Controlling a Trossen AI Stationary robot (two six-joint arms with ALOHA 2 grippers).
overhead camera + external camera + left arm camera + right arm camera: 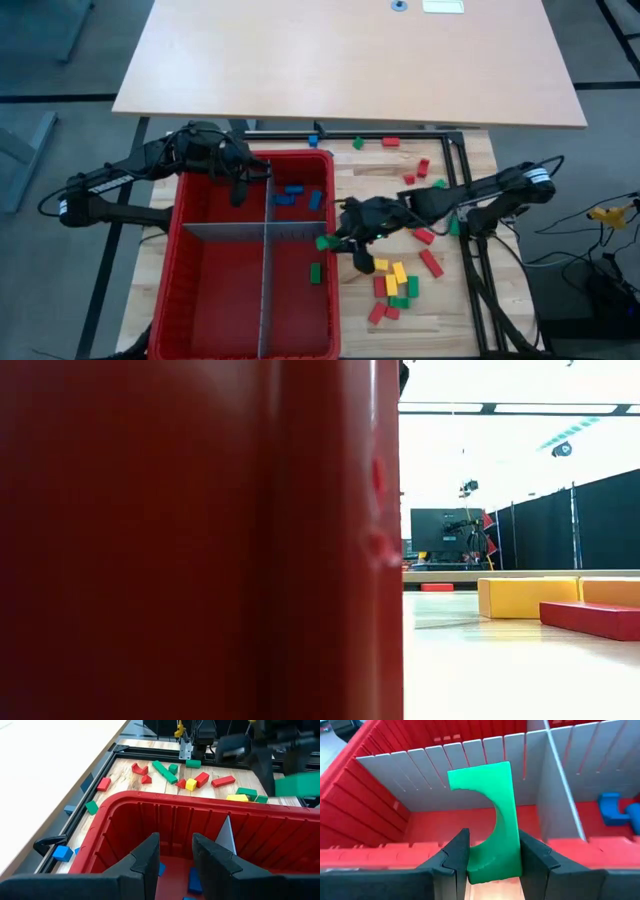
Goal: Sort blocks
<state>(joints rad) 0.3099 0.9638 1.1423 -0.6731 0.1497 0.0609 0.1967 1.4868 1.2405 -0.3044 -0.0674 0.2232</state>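
Blocks in red, yellow and green (393,285) lie loose on the table right of the red bin (200,300). Blue blocks (292,194) lie in the bin's far right compartment, and one green block (315,272) in its near right one. My right gripper (337,240) is at the bin's right rim, shut on a green arch-shaped block (492,815). My left gripper (176,854) stands open over the bin's far left part, nothing between its fingers. My right gripper pinches the green arch block between its two fingers by the flat sides of one end (492,862). The fingers reach from the table's right side toward the bin. The rest of the block sticks out beyond the fingertips, lifted clear above the bin's right rim (380,852).
Grey slotted dividers (265,232) split the bin into compartments. More loose blocks (390,142) lie along the far side near a black frame rail (455,165). In the low view the bin wall (200,540) fills the left; a yellow block (525,597) and a red block (590,618) lie right.
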